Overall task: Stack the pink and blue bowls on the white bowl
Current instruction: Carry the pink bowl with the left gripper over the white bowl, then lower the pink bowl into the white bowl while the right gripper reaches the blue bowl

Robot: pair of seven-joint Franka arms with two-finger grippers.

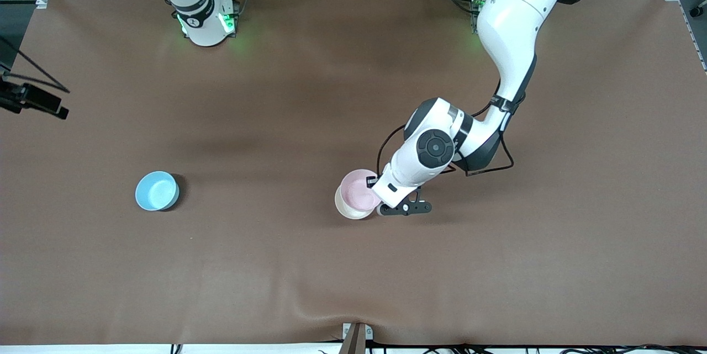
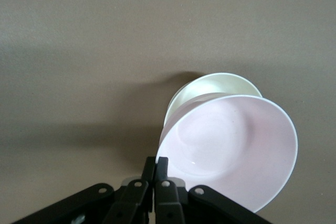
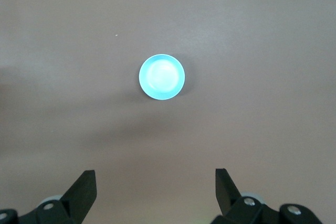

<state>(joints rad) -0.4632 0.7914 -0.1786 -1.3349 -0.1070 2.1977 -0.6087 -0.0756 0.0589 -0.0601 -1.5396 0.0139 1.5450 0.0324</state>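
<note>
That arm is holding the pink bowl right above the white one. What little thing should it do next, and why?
Probably lower it a touch and let go. The left gripper pinches the pink bowl by its rim, tilted over the white bowl, not yet seated in it.

Even, soft overhead light on the matte brown tabletop [image 1: 353,265]; broad faint arm shadows cross it. Green indicator glow spills near the bases. The glossy pale pink bowl [image 2: 231,153] shows mild sheen.

No readable text, labels, brand names, numbers or signs appear on anything in the three camera views.
</note>
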